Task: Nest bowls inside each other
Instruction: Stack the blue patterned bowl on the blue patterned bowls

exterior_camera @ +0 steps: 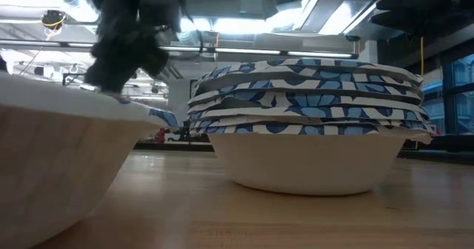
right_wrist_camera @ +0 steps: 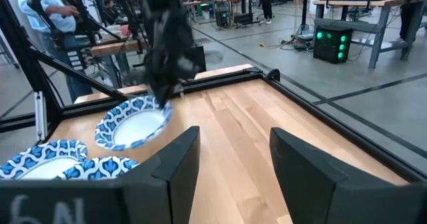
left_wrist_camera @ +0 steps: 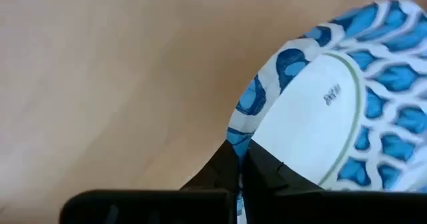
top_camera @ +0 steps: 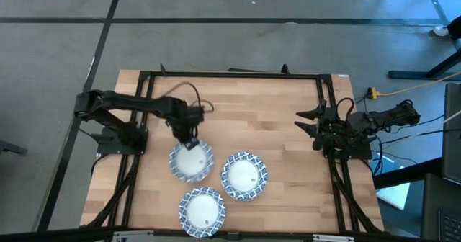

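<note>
Bowls: small, round, plain white inside, wide blue-and-white geometric rim. 3 groups: left bowl held above the wooden table (top_camera: 274,119), middle stack (top_camera: 243,176) and front bowl (top_camera: 202,211) on it. Low view shows the stack (exterior_camera: 311,123) as several nested rims; exact count cannot be told. Left gripper (top_camera: 189,139) pinches the left bowl's rim (left_wrist_camera: 248,107), fingers narrow. Right gripper (top_camera: 311,123) waits at the table's right edge, fingers (right_wrist_camera: 177,161) partly open.

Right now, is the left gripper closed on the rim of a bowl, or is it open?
Closed. In the left wrist view the left gripper has both fingers pressed together on the bowl's patterned rim. The high view shows it at that bowl's far edge.
</note>
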Tool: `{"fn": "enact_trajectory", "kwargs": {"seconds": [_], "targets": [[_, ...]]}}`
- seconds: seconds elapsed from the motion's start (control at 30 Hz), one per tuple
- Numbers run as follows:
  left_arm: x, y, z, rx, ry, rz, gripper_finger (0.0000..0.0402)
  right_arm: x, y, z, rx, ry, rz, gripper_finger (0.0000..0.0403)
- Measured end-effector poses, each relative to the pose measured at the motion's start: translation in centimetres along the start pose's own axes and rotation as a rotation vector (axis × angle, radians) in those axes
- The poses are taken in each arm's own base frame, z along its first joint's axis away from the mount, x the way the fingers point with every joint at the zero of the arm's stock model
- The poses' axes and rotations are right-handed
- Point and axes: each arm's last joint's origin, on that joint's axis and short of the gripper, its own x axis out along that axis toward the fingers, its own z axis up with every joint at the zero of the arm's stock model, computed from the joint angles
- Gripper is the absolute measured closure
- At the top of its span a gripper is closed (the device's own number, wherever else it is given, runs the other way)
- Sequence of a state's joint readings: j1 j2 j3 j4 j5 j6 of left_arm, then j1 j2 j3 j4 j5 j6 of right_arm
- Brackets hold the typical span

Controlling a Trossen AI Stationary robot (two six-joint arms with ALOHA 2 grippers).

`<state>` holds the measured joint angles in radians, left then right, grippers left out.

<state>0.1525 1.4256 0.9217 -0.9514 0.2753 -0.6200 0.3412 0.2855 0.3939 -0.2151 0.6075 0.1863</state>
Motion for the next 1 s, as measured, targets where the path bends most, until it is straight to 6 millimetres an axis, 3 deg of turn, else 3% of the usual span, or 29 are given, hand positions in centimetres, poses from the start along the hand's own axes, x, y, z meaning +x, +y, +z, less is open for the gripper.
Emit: {"fn": "enact_trajectory", "kwargs": {"seconds": [0.23,0.4,0.87,1.0], "targets": [[-5.3,0.4,1.1,-0.171,-0.234,-0.173,0.0401,0.0,0.0,0.0,0.002,0.001,0.0,0.0221],[-6.8,-2.3,2.5,-0.146,-0.378,-0.408,0.0401,0.0,0.0,0.0,-0.009,0.004,-0.001,0.0221],[-1.9,-10.5,4.8,0.007,-0.353,-0.533,0.0401,0.0,0.0,-0.1,-0.013,0.007,-0.002,0.0221],[-0.3,-11.7,5.6,0.009,-0.308,-0.5,0.0401,0.0,0.0,-0.1,-0.012,0.008,-0.002,0.0221]]}}
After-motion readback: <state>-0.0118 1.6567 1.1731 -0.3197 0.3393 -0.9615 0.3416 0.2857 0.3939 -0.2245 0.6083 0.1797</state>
